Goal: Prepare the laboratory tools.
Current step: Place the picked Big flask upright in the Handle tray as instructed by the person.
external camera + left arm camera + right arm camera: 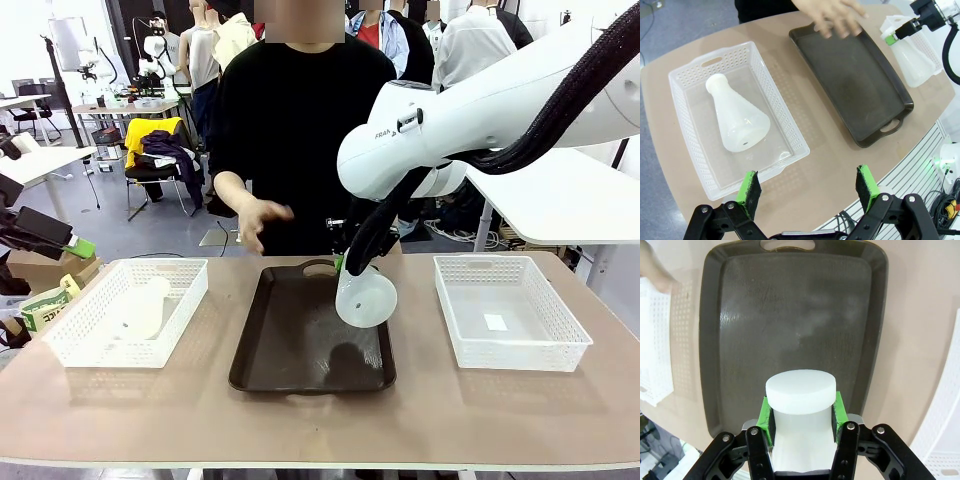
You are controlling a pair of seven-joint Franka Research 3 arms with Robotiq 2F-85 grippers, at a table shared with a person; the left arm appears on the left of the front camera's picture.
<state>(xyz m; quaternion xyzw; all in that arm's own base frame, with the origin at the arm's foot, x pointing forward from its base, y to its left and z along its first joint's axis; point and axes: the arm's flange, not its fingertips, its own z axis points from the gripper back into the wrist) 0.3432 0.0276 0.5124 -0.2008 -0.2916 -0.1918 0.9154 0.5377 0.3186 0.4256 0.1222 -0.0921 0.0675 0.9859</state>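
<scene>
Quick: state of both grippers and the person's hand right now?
Left gripper: open, empty.
Right gripper: closed on a flask.
Person's hand: open, empty.

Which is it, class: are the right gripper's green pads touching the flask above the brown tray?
Touching. The right wrist view shows the right gripper with its pads pressed against both sides of the flask, no gap.
</scene>
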